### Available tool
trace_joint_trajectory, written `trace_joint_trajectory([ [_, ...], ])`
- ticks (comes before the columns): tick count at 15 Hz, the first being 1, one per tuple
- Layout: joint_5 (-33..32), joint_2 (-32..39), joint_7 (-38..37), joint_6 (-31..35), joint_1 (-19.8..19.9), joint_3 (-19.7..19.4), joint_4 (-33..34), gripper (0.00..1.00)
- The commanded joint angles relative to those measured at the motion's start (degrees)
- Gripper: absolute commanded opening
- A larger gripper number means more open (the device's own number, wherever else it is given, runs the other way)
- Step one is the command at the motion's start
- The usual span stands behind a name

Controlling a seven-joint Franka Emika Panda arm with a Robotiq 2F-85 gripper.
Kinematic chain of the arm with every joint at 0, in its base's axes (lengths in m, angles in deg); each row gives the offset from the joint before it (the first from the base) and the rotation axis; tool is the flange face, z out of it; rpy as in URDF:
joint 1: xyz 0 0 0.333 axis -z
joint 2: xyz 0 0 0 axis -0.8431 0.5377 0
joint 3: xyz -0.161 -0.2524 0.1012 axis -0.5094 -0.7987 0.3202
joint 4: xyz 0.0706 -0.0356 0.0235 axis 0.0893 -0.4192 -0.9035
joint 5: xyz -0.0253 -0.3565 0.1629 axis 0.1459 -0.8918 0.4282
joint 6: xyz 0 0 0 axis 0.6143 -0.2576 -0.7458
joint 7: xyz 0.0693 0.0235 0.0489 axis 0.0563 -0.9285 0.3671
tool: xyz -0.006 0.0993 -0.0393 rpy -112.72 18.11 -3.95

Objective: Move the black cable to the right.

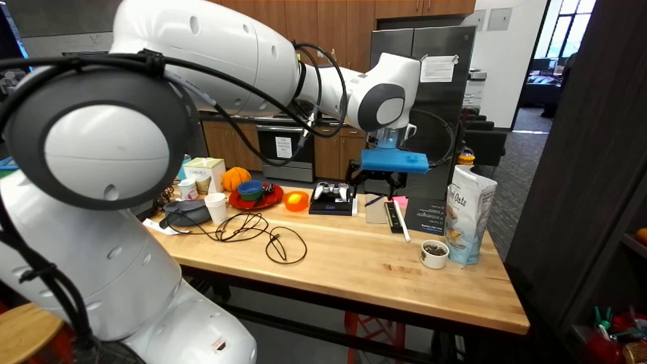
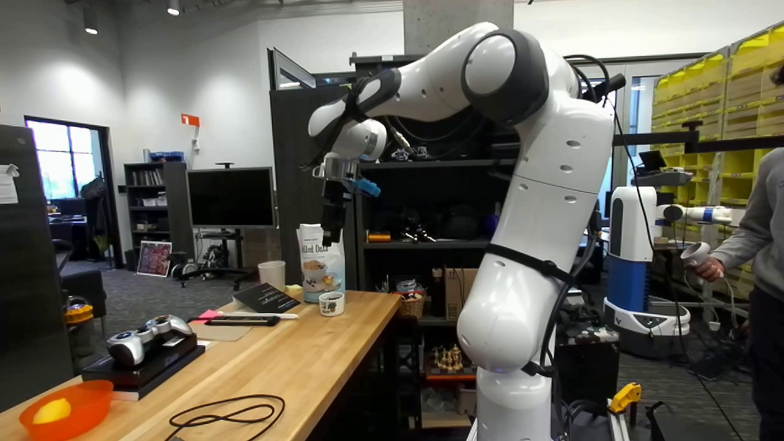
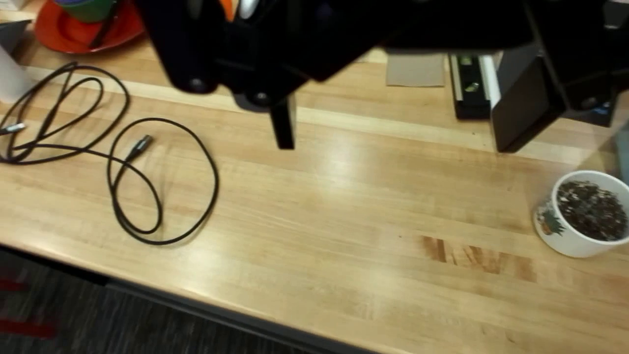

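The black two-fingered gripper [image 3: 395, 132] hangs above the pale wooden table [image 3: 344, 236], its jaws spread wide with nothing between them. In the wrist view, the long, thin black cable [image 3: 109, 157] lies left of the gripper on the table, in loose, overlapping loops near a round red plate [image 3: 59, 34]. Well apart from the cable, to the right, stands a small, round white pot [image 3: 565, 241] holding dark, crumbly material [image 3: 592, 211].
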Motion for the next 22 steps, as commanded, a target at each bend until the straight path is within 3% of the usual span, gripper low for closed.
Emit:
trace_joint_trajectory([
  [1,2.9,3.0,6.8,-3.8,-0.5,-0.2,2.0,1.00],
  [12,5.8,8.6,5.1,2.8,-1.3,6.2,-1.6,1.00],
  [18,13.3,6.3,5.7,8.1,-3.6,10.1,-10.0,1.00],
  [22,12.0,4.2,3.5,13.7,-6.5,14.2,-17.9,1.00],
])
